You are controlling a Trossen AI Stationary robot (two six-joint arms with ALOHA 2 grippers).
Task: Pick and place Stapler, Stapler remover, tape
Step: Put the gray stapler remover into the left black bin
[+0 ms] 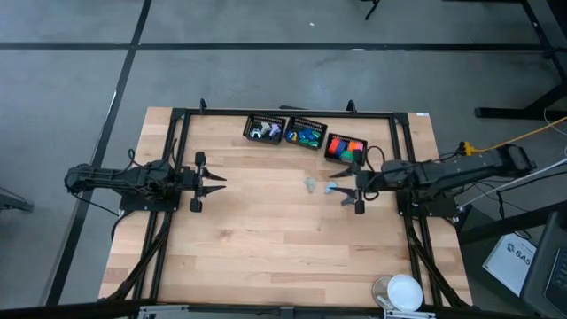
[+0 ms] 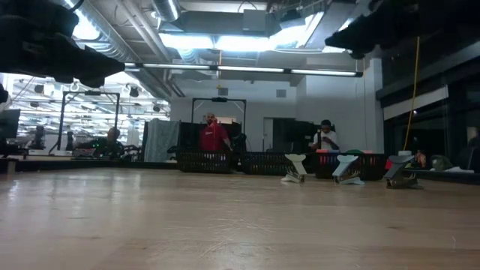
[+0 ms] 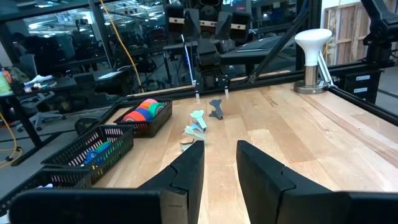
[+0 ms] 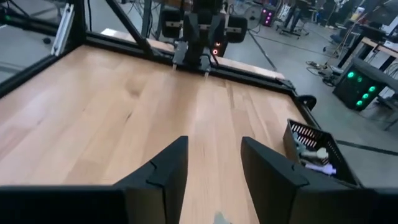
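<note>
The high view is showing the wooden bench (image 1: 266, 239) with three black baskets along its far edge: one holding pastel claw-shaped stapler removers (image 1: 265, 130), a middle basket (image 1: 306, 134) holding the blue and green staplers, and a third holding red, orange, blue and green tape rolls. A few loose pale claw pieces (image 1: 312, 184) are lying on open wood just ahead of the right end effector (image 1: 337, 189), whose fingers are standing apart and empty; the left end effector (image 1: 220, 180) is waiting well off, also spread and empty. The low view is catching three pale claws (image 2: 346, 168) standing in front of the baskets. The left wrist view is looking past its parted fingers (image 3: 188, 175) toward the same claws (image 3: 198, 119). The right wrist view is showing its fingers (image 4: 169, 169) wide over bare boards. The tape pieces are probably light, rigid and smooth, so a pinch across their flat sides should suit, though neighbours crowd them. The basket walls and the black frame (image 1: 283, 112) are hemming the far edge; the middle of the bench is offering free room.
</note>
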